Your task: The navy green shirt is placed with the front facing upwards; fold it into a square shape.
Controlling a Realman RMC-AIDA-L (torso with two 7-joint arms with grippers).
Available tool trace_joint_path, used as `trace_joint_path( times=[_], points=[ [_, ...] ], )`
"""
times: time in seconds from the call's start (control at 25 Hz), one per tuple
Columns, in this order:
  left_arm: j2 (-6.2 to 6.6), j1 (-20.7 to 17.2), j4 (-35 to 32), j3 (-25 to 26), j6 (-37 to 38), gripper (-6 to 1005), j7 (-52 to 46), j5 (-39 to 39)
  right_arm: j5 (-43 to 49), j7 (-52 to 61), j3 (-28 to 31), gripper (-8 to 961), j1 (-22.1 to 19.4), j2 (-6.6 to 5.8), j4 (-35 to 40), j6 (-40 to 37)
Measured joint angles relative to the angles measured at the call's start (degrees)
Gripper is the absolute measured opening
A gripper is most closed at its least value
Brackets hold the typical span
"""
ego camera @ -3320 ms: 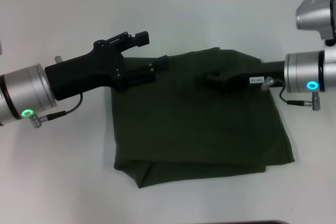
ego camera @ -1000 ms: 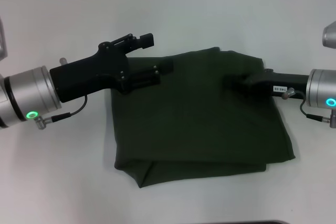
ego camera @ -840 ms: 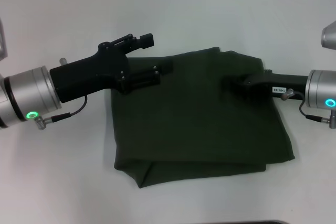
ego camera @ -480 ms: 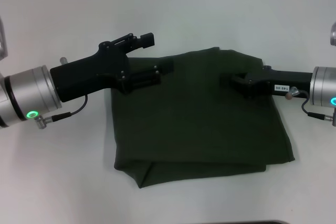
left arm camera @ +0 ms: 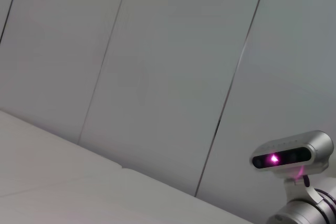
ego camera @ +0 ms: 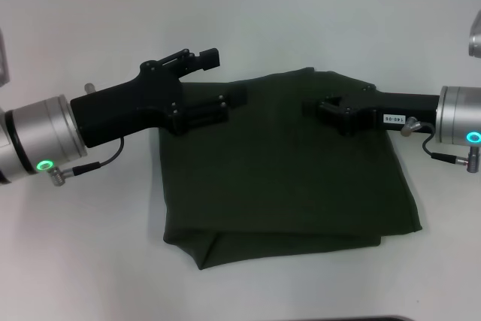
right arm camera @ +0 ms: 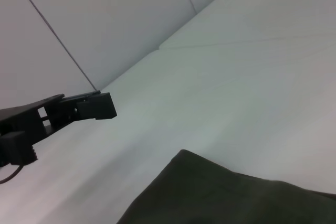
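Note:
The navy green shirt (ego camera: pixel 289 178) lies folded into a rough square in the middle of the white table, plain fabric up, with a layered fold along its near edge. Its far edge shows in the right wrist view (right arm camera: pixel 220 192). My left gripper (ego camera: pixel 222 79) is open at the shirt's far left corner. Its lower finger rests over the cloth and its upper finger is out over the table, with nothing between them. The same gripper shows in the right wrist view (right arm camera: pixel 79 109). My right gripper (ego camera: pixel 323 109) hovers low over the shirt's far right part.
White table (ego camera: pixel 248 13) surrounds the shirt on all sides. Grey wall panels fill the left wrist view, with a silver camera head (left arm camera: pixel 291 153) in one corner. A dark strip (ego camera: pixel 361 319) runs along the table's near edge.
My right gripper drew back to the right off the shirt's middle, then came left again over its far right part. The left arm and the shirt stayed still.

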State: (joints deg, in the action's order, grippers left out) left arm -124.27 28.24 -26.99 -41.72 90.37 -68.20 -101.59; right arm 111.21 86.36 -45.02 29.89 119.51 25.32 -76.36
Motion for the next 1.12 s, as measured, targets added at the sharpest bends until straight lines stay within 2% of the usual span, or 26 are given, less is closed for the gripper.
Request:
trace_joint_path(
  times=[0.32, 0.56, 0.8, 1.12],
  points=[
    [0.29, -1.4, -0.8, -0.2, 0.5, 847, -0.1, -0.9, 0.3, -0.6, -0.1, 110, -0.8, -0.3, 0.3, -3.6],
    [0.36, -4.8, -5.1, -0.5, 2.4, 848, -3.5, -7.0, 0.3, -1.2, 0.2, 130, -2.6, -0.91, 0.4, -5.1],
    [0.47, -8.5, -9.5, 0.3, 8.6, 847, -7.5, -12.3, 0.0, -1.0, 1.3, 153, -3.6, -1.92, 0.5, -5.6],
    [0.52, -9.4, -10.3, 0.4, 11.8, 844, -10.4, -17.1, 0.0, -1.1, 1.5, 158, -3.6, -2.13, 0.5, -5.6]
  ],
)
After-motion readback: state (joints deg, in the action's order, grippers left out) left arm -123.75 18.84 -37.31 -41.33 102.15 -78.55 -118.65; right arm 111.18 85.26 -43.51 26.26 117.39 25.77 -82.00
